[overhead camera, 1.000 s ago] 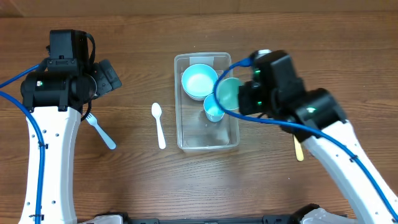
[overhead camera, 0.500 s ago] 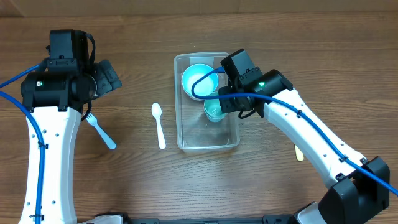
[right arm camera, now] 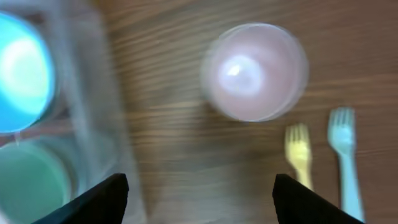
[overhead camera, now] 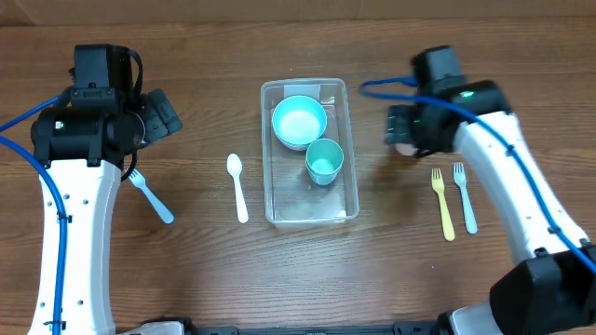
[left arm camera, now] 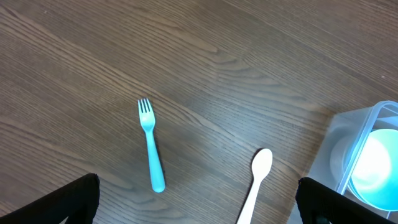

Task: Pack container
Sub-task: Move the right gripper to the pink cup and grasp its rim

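The clear container (overhead camera: 312, 203) stands mid-table with a blue bowl (overhead camera: 299, 121) and a green cup (overhead camera: 324, 160) inside it. My right gripper (overhead camera: 402, 130) hangs just right of the container, over a pink bowl (right arm camera: 255, 71) that the arm mostly hides in the overhead view. The right wrist view is blurred; there the right gripper (right arm camera: 200, 199) is open and holds nothing, with the container wall (right arm camera: 93, 93) at its left. My left gripper (overhead camera: 166, 113) is at the far left. In its wrist view the left gripper (left arm camera: 199, 199) is wide open and empty above bare wood.
A white spoon (overhead camera: 238, 186) lies left of the container and a blue fork (overhead camera: 149, 194) further left. A yellow fork (overhead camera: 443, 205) and a light blue fork (overhead camera: 464, 197) lie side by side on the right, below the pink bowl.
My right gripper let go of the green cup inside the container, opened, and swung right out of the container to above the pink bowl. The left arm has not moved.
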Motion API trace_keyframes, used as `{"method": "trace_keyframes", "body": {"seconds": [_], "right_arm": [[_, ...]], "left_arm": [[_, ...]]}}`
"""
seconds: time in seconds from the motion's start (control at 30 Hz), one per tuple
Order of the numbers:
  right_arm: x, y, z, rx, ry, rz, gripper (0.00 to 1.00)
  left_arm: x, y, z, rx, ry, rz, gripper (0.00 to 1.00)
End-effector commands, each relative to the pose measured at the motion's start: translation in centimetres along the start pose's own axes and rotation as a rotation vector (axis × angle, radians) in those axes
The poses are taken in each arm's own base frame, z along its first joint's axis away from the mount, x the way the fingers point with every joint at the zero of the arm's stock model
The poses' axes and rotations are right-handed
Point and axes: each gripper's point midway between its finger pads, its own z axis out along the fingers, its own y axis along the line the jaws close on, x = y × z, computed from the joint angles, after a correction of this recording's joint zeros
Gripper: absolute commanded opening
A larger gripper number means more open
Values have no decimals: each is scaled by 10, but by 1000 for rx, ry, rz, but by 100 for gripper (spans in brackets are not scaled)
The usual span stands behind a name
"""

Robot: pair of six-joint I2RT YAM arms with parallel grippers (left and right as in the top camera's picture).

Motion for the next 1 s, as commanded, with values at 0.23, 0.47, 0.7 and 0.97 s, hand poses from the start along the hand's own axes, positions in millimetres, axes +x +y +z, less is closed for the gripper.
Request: {"method": "trace_keyframes", "body": {"seconds": [0.23,0.47,0.7,0.97], "right_arm": [[-9,-63,38,-10,-55,184,86],[8,-63,80,-36,-64,183,86],[11,-61,85,-52,-65,182,83],[3,-60,84,-61,-99,180,60]], "left_arm": [[-4,0,-6,14,-16,-26,100],[-4,0,-6,14,-16,-26,100],[-4,0,-6,14,-16,-26,100],[-4,0,-6,14,-16,-26,100]]}}
